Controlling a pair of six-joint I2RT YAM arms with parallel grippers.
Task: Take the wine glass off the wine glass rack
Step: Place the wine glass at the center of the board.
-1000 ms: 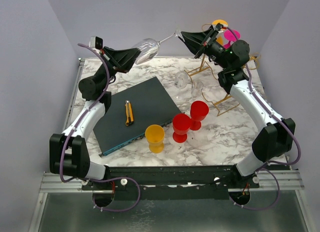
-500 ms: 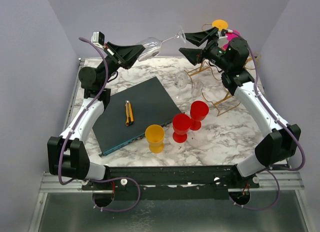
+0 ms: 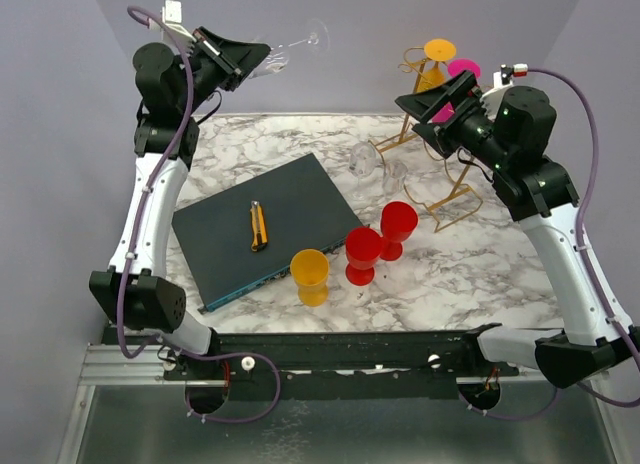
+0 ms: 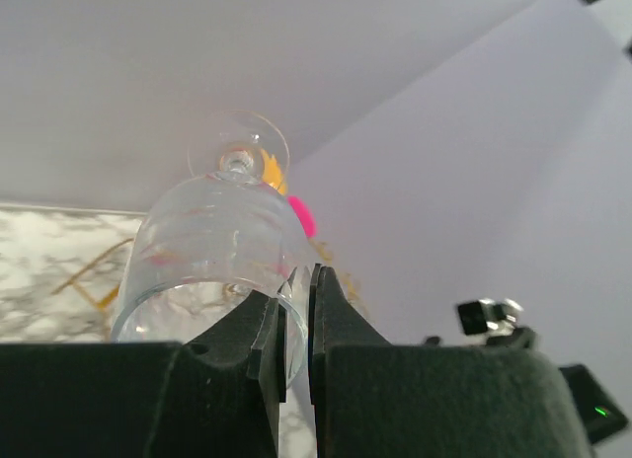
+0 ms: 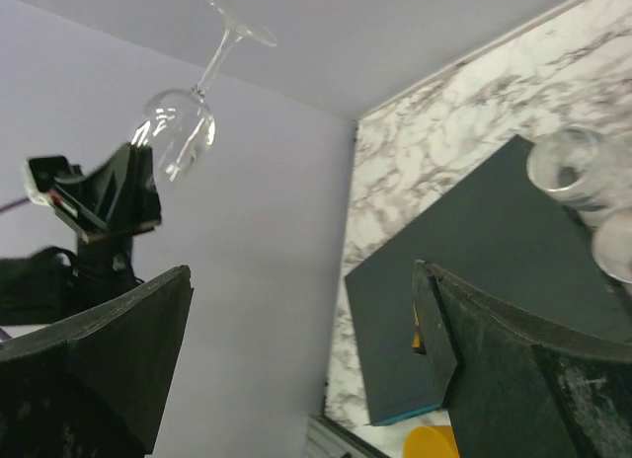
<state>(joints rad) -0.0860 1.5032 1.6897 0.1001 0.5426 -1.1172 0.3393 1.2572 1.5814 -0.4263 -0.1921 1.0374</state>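
left claw [image 4: 296, 285] pinching the rim of the wine glass [image 4: 212, 246] | glass tilted, foot away from the claw, held high above the rear left of the table [image 3: 480, 274] | well apart from the wine glass rack [image 3: 452, 197] | right claw [image 3: 408, 115] spread wide, holding nothing, near the rack

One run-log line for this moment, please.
left gripper: shut on wine glass rim, raised | right gripper: open, empty | wine glass: clear of wine glass rack
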